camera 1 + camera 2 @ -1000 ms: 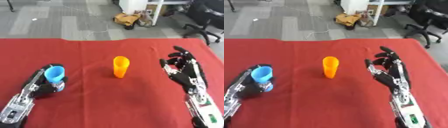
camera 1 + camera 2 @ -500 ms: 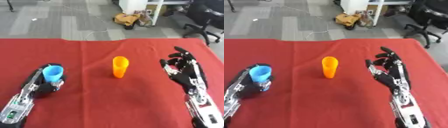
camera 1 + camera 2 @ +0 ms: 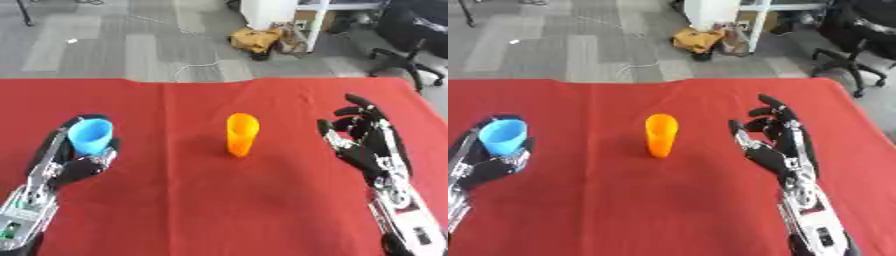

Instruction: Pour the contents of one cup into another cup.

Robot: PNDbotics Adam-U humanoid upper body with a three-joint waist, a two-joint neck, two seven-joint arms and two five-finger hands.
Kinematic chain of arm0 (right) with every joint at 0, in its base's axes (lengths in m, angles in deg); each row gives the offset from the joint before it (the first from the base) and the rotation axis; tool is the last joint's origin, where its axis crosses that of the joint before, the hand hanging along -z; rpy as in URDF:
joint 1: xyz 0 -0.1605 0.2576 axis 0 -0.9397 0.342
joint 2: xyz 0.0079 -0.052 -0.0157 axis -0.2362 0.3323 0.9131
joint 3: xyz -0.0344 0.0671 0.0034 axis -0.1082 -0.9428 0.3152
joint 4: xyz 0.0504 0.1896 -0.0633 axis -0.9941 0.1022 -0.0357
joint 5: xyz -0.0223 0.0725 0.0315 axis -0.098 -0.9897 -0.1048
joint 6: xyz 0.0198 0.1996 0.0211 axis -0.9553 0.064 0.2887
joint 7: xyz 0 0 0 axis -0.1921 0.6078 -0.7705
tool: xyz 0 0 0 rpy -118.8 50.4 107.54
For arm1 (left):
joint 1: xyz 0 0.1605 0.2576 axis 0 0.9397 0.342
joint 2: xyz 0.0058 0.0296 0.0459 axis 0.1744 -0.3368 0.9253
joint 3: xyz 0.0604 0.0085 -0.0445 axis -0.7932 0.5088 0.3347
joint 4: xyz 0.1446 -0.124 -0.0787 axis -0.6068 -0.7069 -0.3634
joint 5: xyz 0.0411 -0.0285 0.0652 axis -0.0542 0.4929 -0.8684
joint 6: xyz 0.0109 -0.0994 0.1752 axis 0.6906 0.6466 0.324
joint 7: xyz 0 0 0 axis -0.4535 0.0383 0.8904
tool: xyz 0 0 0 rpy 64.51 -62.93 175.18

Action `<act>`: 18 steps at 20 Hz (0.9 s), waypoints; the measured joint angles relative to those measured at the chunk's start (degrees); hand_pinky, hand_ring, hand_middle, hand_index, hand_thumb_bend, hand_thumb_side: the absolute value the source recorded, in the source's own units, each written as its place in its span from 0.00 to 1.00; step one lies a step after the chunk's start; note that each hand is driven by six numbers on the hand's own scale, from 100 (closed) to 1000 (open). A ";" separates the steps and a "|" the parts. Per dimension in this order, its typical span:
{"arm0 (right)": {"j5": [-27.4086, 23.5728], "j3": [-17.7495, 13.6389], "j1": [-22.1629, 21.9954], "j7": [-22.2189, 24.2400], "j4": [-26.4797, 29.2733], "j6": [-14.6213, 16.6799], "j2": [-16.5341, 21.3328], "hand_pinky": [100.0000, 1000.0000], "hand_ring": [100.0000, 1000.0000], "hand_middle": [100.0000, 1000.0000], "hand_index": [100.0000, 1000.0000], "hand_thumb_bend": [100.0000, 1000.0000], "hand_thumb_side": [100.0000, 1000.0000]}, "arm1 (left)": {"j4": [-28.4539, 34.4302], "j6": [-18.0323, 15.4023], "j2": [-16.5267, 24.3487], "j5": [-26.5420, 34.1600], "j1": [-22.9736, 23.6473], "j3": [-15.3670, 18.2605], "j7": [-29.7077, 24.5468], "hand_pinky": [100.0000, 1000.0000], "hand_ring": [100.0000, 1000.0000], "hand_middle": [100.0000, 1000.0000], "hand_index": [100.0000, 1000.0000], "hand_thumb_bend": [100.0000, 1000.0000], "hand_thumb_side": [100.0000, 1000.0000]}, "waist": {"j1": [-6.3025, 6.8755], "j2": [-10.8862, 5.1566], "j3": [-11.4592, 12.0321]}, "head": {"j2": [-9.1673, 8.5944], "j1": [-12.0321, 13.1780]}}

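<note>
Red cloth [image 3: 192, 200] covered the whole table, with a crease near the middle, and its far edge ran straight across the upper part of both views. Behind this edge the room had a grey carpet floor [image 3: 105, 45], with a thin white cable lying on it, a yellow-brown bag [image 3: 255, 39] near a white cabinet [image 3: 271, 12], and a black office chair [image 3: 411, 35] at the upper right.

The blue cup [image 3: 90, 136] was at the left side of the table, upright, with its open mouth to the top. The left hand [image 3: 74, 165] held it: the fingers were curled around the lower part of the cup from behind and from the sides, and the cup's rim stood above them. What was inside the cup could not be seen.

The orange cup [image 3: 241, 134] stood upright alone near the middle of the cloth, well apart from both hands and touching nothing. It was between the blue cup and the right hand, a little nearer to the right hand in the right eye view.

The right hand [image 3: 776, 142] was at the right side, with the palm turned to the middle and the fingers half open and bent, holding nothing.

Between the two cups there was only bare cloth. In front of the orange cup, toward the robot, the cloth was bare as well, down to the lower edge of the view. The right edge of the table ran close to the right hand's outer side.
</note>
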 measured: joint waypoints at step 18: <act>-2.77 6.61 9.33 7.64 -20.17 3.32 9.64 0.60 0.59 0.64 0.85 0.43 0.00 | 13.53 3.57 0.90 6.27 4.13 -3.23 -3.35 0.38 0.47 0.50 0.69 0.14 0.00 | 0.60 -0.78 3.76 | 0.13 -1.70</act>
